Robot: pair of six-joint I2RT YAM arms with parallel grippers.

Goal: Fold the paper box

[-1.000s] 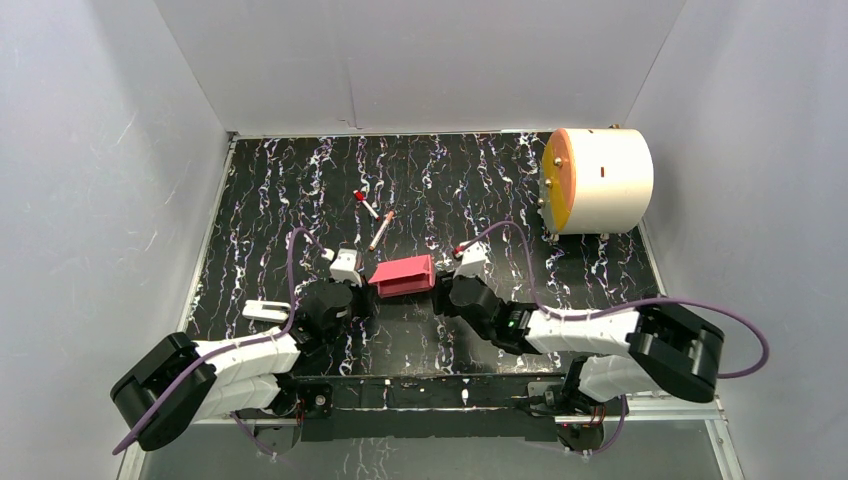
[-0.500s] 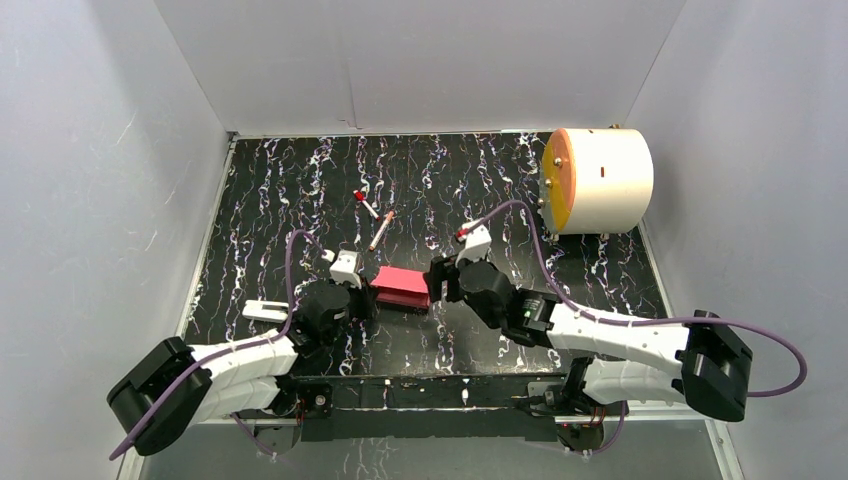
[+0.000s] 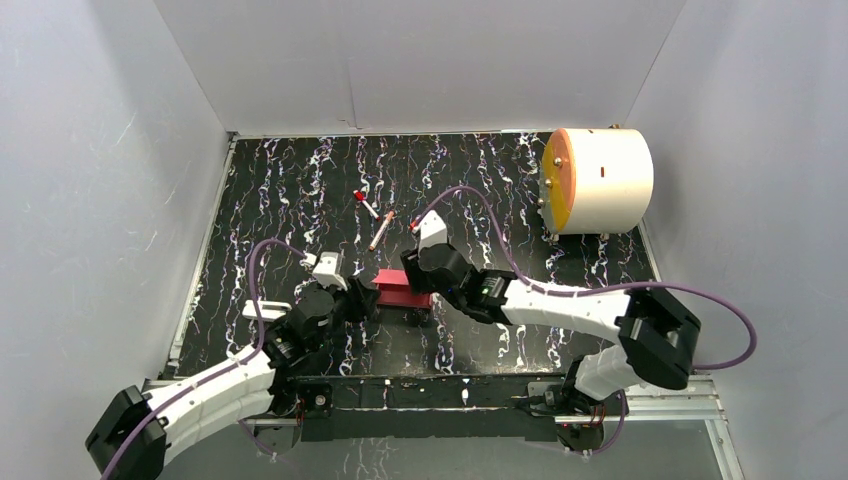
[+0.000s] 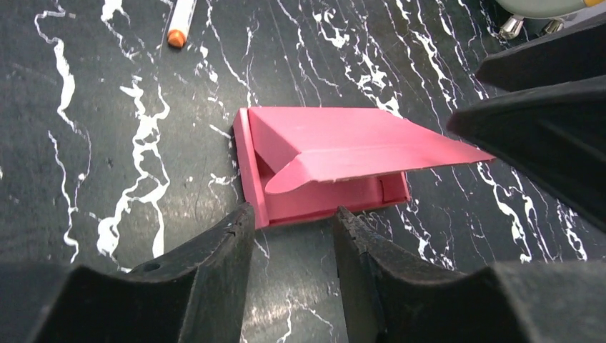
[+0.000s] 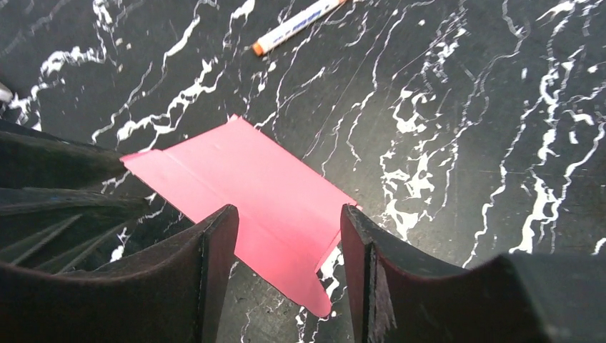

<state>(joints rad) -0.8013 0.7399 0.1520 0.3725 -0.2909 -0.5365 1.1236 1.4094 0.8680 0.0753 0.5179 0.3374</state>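
Right gripper [image 5: 287, 214] leftward, over paper box [image 3: 398, 291]

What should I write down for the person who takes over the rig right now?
Left gripper: open, empty, just short of the box.
Right gripper: open, over the raised lid, not gripping.
Box: between the two grippers.
Done: base walls stand up.
Left to do: fold the lid down, tuck its flap in.
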